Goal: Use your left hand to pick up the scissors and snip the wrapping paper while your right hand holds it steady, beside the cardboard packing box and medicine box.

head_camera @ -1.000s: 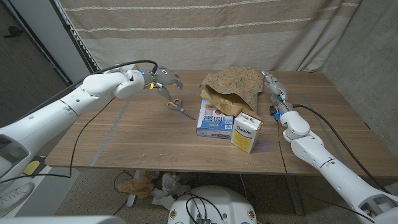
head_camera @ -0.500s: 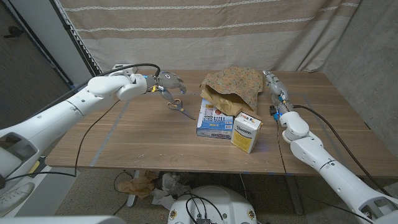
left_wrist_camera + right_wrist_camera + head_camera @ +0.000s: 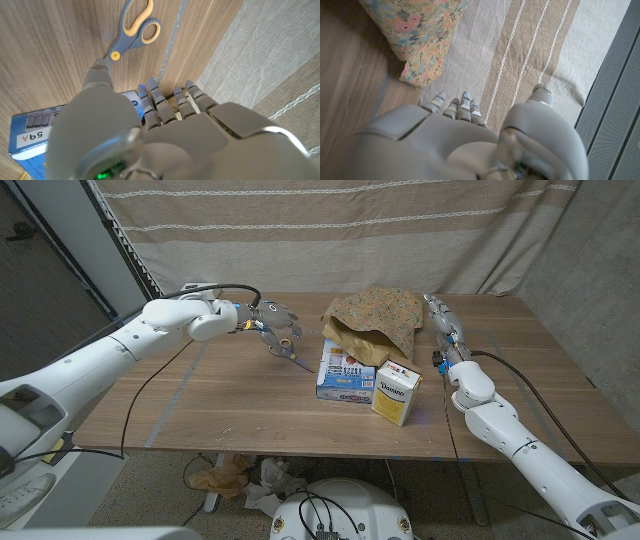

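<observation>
The left hand [image 3: 275, 323] hovers spread over the scissors [image 3: 285, 349] — holding nothing — while the right hand [image 3: 441, 318], fingers straight and empty, stands beside the wrapping paper [image 3: 375, 318].

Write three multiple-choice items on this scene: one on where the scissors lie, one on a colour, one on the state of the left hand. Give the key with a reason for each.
1. Where do the scissors lie?
A. on the table, left of the blue box
B. inside the wrapping paper
C. on top of the yellow box

2. What colour are the scissors' handles?
A. red
B. yellow-orange
C. black

3. What is the left hand doing?
A. holding the scissors in the air
B. pressing on the wrapping paper
C. hovering over the scissors, holding nothing

Key: 1 A, the head view shows them on the wood beside the blue box. 2 B, the left wrist view shows yellow-orange loops with grey trim. 3 C, the fingers are spread above the scissors, which lie on the table.
</observation>
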Robot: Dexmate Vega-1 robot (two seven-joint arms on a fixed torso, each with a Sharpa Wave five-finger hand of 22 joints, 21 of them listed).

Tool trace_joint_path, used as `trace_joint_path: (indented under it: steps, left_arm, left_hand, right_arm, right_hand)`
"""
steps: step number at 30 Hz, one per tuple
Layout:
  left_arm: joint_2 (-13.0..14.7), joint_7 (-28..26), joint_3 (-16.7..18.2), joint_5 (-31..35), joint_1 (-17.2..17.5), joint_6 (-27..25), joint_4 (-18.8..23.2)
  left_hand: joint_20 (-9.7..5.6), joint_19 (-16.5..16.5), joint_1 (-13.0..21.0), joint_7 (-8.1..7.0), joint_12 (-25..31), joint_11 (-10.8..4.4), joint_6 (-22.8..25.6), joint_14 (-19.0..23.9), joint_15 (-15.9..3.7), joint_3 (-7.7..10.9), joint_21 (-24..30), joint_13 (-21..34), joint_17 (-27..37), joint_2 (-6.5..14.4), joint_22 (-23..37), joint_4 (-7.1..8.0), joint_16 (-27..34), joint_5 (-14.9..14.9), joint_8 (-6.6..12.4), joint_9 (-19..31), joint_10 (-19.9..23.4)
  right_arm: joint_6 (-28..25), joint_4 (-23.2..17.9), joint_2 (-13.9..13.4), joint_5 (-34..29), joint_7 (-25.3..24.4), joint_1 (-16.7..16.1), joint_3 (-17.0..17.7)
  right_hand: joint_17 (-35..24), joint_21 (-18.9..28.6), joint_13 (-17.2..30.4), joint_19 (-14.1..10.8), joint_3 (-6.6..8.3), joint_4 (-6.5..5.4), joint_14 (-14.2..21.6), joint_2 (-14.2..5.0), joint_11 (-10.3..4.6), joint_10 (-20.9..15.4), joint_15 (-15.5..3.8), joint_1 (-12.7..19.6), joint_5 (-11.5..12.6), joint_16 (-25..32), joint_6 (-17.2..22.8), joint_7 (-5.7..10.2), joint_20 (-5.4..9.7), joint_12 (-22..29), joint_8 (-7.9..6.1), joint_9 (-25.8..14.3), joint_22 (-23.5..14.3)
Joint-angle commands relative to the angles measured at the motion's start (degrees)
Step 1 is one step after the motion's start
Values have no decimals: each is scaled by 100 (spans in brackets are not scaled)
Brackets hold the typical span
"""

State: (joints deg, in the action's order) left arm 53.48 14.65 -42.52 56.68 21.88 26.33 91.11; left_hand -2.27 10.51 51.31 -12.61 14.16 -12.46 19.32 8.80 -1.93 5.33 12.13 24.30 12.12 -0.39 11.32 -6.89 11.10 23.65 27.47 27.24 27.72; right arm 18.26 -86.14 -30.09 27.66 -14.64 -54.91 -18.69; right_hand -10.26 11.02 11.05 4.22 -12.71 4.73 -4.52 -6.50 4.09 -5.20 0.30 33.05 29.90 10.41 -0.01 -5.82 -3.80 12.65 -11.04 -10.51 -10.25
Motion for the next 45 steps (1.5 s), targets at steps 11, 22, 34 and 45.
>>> trace_joint_path:
  steps: [11,22,34,45]
  left_arm:
    - [-139,73,-291,271,-554,676,-620]
    - [-224,-148,-407,291,-615,684,-837]
    - [-372,-351,-618,258,-758,896,-1190]
    - [-419,-444,-776,311,-915,1075,-1373]
  left_hand:
    - [-501,-43,259,1,-51,0,-44,-48,-1048,38,36,3,17,36,16,-108,4,-86,36,44,-59]
    - [-429,-72,332,1,-106,3,-216,-119,-1034,29,44,-10,22,52,22,-111,-5,-155,-5,55,-195]
    - [-420,-79,351,0,-117,2,-253,-145,-1030,33,50,-13,27,93,27,-98,-3,-180,-17,47,-234]
    - [-395,-136,362,1,-130,2,-294,-191,-1023,30,40,-14,33,132,32,-79,-7,-208,-35,31,-279]
  right_arm:
    - [-89,-126,103,-69,-346,-143,55]
    - [-37,-57,210,-101,-413,-110,24]
    - [-121,-201,199,-153,-594,-186,77]
    - [-116,-192,233,-196,-644,-196,67]
  right_hand:
    - [-16,-6,8,62,-40,4,-84,-19,10,45,7,6,-21,-6,-21,-16,-30,-12,-13,-17,-19]
    - [-16,-10,8,92,-39,6,-124,-23,19,70,35,11,-23,-14,-24,-14,-46,-17,-14,-17,-19]
    - [-16,-9,8,111,-38,7,-141,-28,4,89,33,16,-25,-12,-29,-11,-59,-19,-13,-17,-19]
    - [-15,-11,8,134,-38,8,-149,-30,9,92,42,19,-27,-9,-28,-17,-73,-15,-15,-17,-19]
